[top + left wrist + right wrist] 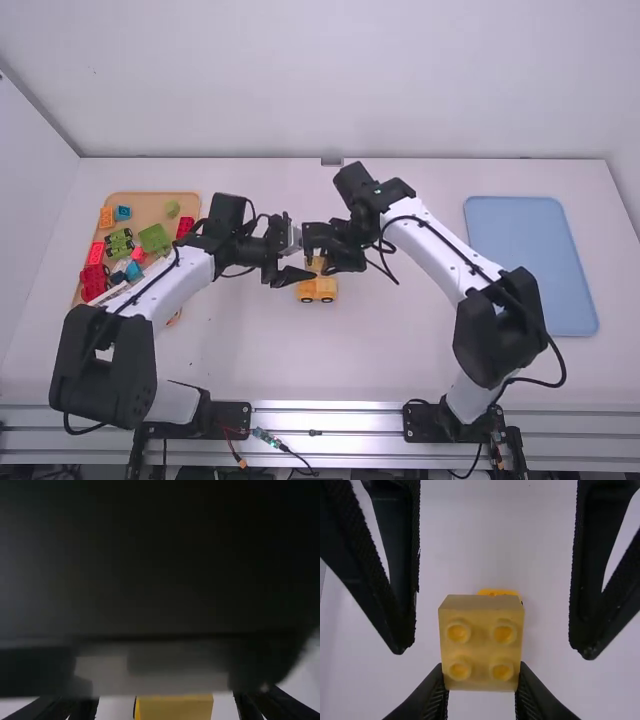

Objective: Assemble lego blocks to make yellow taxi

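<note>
My right jaws are closed on a yellow block (pixel 481 645), right fingers (pixel 432 697) pinching one end, with its four studs facing my right wrist camera. My left jaws stand wide apart, left fingers (pixel 404 625) on either side of the block, touching neither flank and holding nothing. The small yellow car (pixel 318 293) sits upright on the surface (pixel 260 350), near and below both.

I judge this a changeover between my two sides, though which way it goes I can't tell. If the left is to take the block, I should centre it, then close evenly on the flat flanks, keeping clear of my right fingers. I'd let the right go only once the left bears the load; a skewed pinch could twist the block. Then I'd want its studs upward and edges square with the car before pressing straight down.
</note>
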You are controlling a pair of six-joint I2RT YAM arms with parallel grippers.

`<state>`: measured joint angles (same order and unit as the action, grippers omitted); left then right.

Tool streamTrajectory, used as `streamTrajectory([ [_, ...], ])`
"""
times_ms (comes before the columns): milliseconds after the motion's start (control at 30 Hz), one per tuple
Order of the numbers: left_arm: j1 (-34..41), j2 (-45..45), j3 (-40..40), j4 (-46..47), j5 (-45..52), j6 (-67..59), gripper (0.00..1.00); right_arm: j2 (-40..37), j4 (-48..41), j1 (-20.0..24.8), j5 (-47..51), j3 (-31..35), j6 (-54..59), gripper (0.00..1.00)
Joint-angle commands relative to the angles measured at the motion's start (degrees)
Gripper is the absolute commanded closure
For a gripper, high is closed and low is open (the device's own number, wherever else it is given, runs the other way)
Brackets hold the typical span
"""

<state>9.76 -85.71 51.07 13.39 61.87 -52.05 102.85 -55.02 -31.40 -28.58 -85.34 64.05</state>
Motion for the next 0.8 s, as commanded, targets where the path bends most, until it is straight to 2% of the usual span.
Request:
streamTrajectory([
  [0, 0.4, -0.3, 0.8, 0.8, -1.2, 0.3, 0.29, -0.8, -0.1, -0.9, -1.3, -1.3, 0.9, 0.72],
  [367, 0.4, -0.3, 0.8, 1.4, -2.6, 0.5, 0.27, -0.8, -0.1, -3.2, 2.0, -1.3, 0.9, 0.73],
  [600, 0.4, -0.3, 0.8, 0.9, 1.9, -1.2, 0.35, -0.8, 0.7, -2.1, -0.5, -1.3, 1.4, 0.75],
  [767, -0.6, -0.3, 0.8, 1.2, 4.3, -4.1, 0.28, -0.8, -0.5, 0.1, -4.5, -1.3, 3.6, 0.75],
])
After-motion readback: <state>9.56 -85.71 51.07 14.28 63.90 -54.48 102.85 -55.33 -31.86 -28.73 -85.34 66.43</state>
